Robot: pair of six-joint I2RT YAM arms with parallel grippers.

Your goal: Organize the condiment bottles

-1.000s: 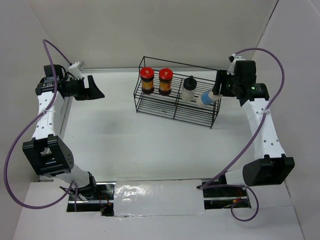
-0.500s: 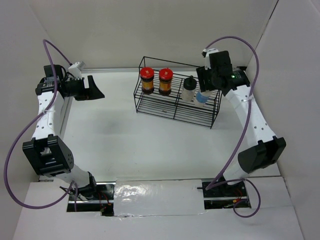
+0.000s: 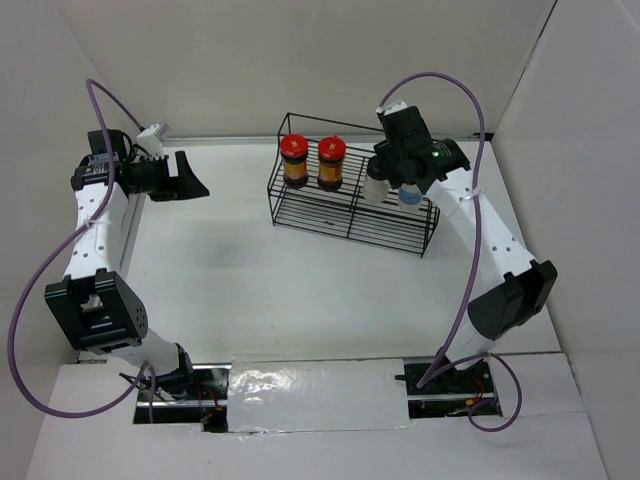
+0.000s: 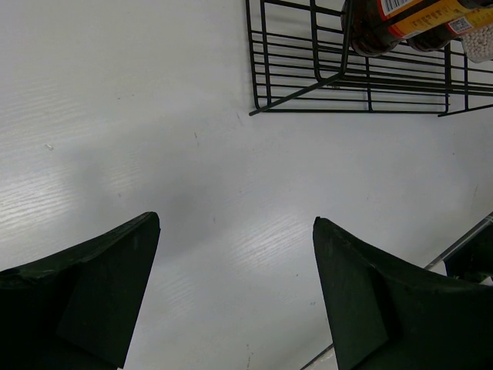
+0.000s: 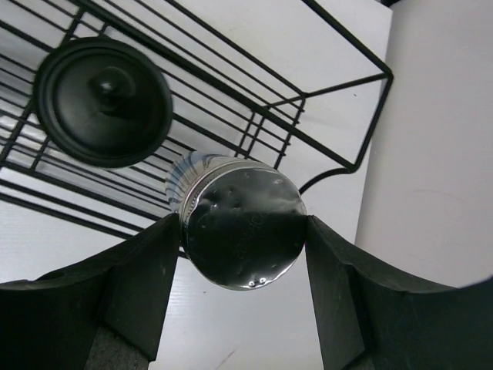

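Black wire rack [image 3: 345,212] stands at the back of the worktop [image 3: 250,270]. A red-capped jar [image 3: 293,160] sits at its left end, with a second red-capped jar [image 3: 331,160] just beside it. Next comes the black-capped bottle [image 5: 104,100]. The right tool [image 5: 240,239] is over the rack's right end, both fingers pressed against the blue-labelled jar [image 3: 409,197]. The black-capped bottle is close on one side and the rack's end wires on the other. The left tool [image 4: 235,293] hangs spread and empty over bare worktop, well apart from the rack.
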